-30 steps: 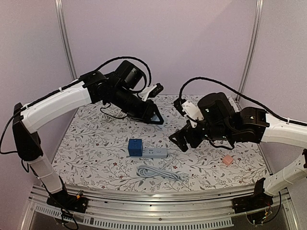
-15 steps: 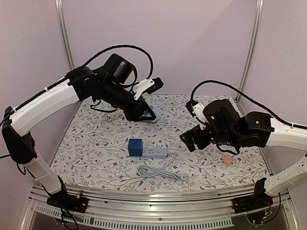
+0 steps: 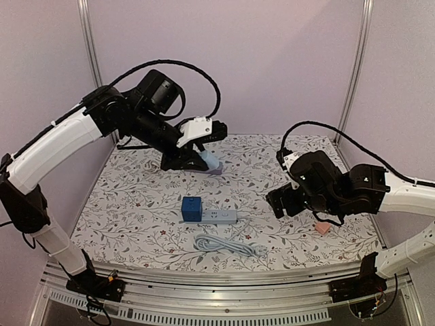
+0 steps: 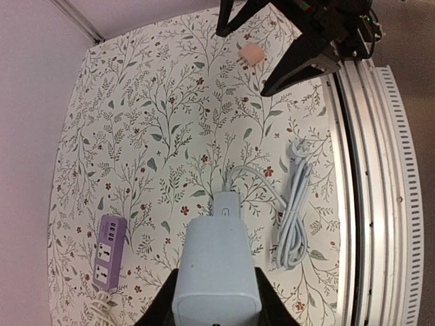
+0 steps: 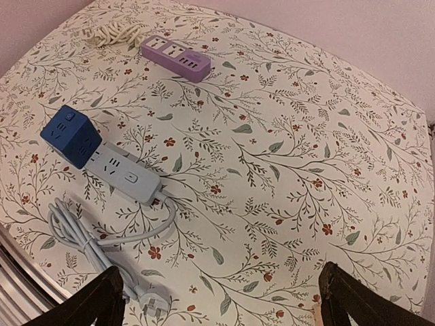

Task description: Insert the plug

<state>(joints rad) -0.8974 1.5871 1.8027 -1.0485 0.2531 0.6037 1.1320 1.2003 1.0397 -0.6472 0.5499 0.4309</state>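
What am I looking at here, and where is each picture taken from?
Two robot arms, left arm and right arm, are bolted at a flowered table's near edge. One picture looks down from above and behind; the other two come from wrist cameras. On the table lie a grey power strip with a dark blue cube at one end, its coiled cable, a purple power strip and a small pink piece. The left gripper is shut on a pale blue block, probably the plug; the right gripper is open and empty.
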